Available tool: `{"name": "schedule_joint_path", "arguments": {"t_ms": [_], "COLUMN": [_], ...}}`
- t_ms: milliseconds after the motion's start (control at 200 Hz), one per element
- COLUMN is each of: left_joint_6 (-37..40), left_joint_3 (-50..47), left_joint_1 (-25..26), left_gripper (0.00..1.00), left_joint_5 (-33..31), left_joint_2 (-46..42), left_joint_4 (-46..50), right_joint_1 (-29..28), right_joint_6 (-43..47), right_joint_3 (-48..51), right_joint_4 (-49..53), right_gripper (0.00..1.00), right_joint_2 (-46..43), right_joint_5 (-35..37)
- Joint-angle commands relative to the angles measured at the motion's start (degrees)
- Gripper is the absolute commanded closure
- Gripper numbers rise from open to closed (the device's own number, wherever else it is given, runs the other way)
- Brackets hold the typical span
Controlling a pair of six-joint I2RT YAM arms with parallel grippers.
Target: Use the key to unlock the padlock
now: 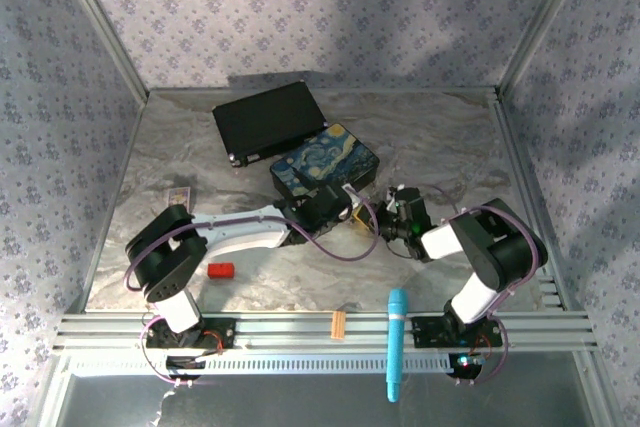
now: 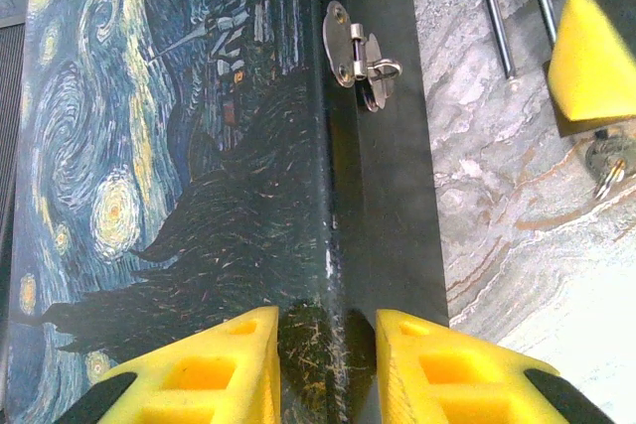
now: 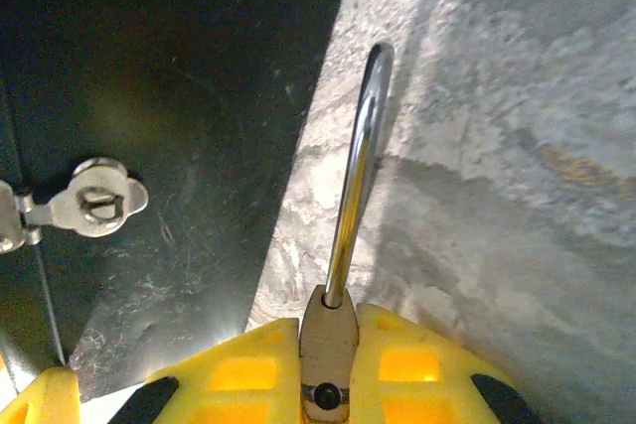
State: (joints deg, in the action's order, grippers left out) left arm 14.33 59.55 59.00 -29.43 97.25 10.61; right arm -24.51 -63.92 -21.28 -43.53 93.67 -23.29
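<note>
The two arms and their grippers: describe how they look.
Both the left arm and the right arm have black joint housings joined by white links, with purple cables looping along them. The left gripper and right gripper carry chunky yellow fingers with hollow rectangular cells and black patches near the base.

padlock (image 3: 343, 245) just beside box (image 1: 325, 162), case (image 1: 268, 122) behind

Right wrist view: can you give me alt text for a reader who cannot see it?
The yellow right tool clamps the padlock by its body, with the silver shackle pointing away over the marbled table. To the left is the dark side of a box with a small silver latch.
</note>
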Motion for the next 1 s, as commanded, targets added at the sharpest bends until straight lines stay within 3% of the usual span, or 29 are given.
{"name": "schedule_joint_path", "arguments": {"t_ms": [0,75,380,575,740,994], "left_joint_6": [-2.29,-3.03,-8.54,-11.17,-13.56,-13.90], "left_joint_3": [-4.63,-4.44,-4.65,-3.92,-4.47,-6.02], "left_joint_1": [-0.56,-0.64,-1.43,-2.55,-4.92,-5.26], "left_gripper": [0.72,0.69,0.46,0.22,0.18,0.17], "left_joint_5": [3.26,1.88,-6.07,-8.67,-11.06,-11.87], "left_joint_2": [3.63,3.73,2.77,2.64,0.74,-2.75], "left_joint_4": [16.36,16.89,14.75,13.75,12.94,12.02], "right_joint_1": [0.47,0.60,2.01,2.24,2.23,2.16], "right_joint_6": [2.86,3.65,19.78,30.84,36.52,39.89], "right_joint_3": [-2.38,-4.04,-14.47,-22.83,-27.92,-32.07], "right_joint_4": [6.80,11.13,51.39,70.56,79.88,82.59], "right_gripper": [0.97,0.97,0.96,0.90,0.76,0.74], "right_joint_2": [-2.30,-2.51,-5.25,-3.95,-2.28,1.84], "right_joint_5": [-2.87,-5.23,-5.59,-1.41,4.09,6.79]}}
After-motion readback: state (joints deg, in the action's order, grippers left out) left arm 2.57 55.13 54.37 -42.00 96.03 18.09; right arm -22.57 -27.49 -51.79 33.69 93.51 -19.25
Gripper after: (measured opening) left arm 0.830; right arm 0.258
